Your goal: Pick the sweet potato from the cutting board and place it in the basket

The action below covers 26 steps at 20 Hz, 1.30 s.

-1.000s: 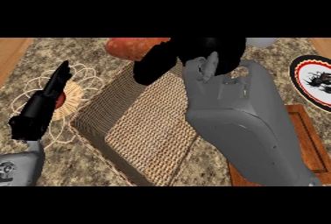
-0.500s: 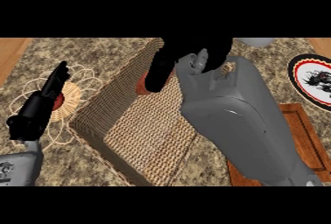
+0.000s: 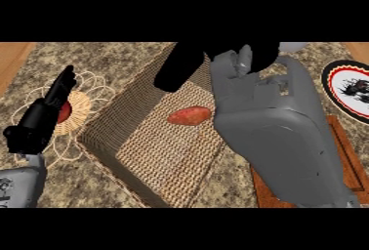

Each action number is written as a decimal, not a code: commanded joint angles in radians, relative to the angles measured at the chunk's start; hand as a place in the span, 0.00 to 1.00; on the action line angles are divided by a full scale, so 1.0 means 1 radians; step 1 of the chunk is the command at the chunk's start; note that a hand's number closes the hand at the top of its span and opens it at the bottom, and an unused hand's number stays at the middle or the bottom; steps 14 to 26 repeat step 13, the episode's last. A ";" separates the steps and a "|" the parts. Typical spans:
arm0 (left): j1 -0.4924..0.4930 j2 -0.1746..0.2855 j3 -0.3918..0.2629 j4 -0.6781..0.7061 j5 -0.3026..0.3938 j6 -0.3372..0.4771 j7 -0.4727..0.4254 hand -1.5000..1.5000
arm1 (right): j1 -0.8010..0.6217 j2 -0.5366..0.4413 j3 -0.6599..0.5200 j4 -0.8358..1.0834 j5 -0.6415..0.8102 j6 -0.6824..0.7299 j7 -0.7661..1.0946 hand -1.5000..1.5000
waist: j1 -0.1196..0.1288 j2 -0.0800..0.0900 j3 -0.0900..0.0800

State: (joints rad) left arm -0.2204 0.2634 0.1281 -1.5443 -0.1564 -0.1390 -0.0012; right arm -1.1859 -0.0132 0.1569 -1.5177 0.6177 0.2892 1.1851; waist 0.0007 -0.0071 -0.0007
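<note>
Sweet potato lies on the basket floor, long axis running 8 to 2 o'clock; right hand at its 12 o'clock, fingers apart, holding nothing.

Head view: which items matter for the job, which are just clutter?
Job:
sweet potato, lying in the basket
cutting board
right hand, above the basket

Lying about:
plate
woven mat, beneath the resting left hand
</note>
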 commanded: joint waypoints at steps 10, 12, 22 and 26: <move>0.020 -0.001 0.016 0.006 -0.006 0.016 -0.009 0.50 | 0.092 -0.015 -0.271 -0.258 0.327 -0.278 0.148 0.00 | -0.032 -0.003 0.001; 0.055 -0.027 -0.010 -0.043 -0.032 0.043 0.000 0.50 | 0.172 -0.039 -0.336 -0.361 0.315 -0.260 0.113 0.00 | -0.034 -0.007 0.003; 0.088 -0.001 0.011 -0.067 -0.003 0.008 -0.005 0.50 | 0.184 -0.058 -0.354 -0.427 0.298 -0.195 0.125 0.00 | -0.028 -0.010 0.002; 0.088 -0.001 0.011 -0.067 -0.003 0.008 -0.005 0.50 | 0.184 -0.058 -0.354 -0.427 0.298 -0.195 0.125 0.00 | -0.028 -0.010 0.002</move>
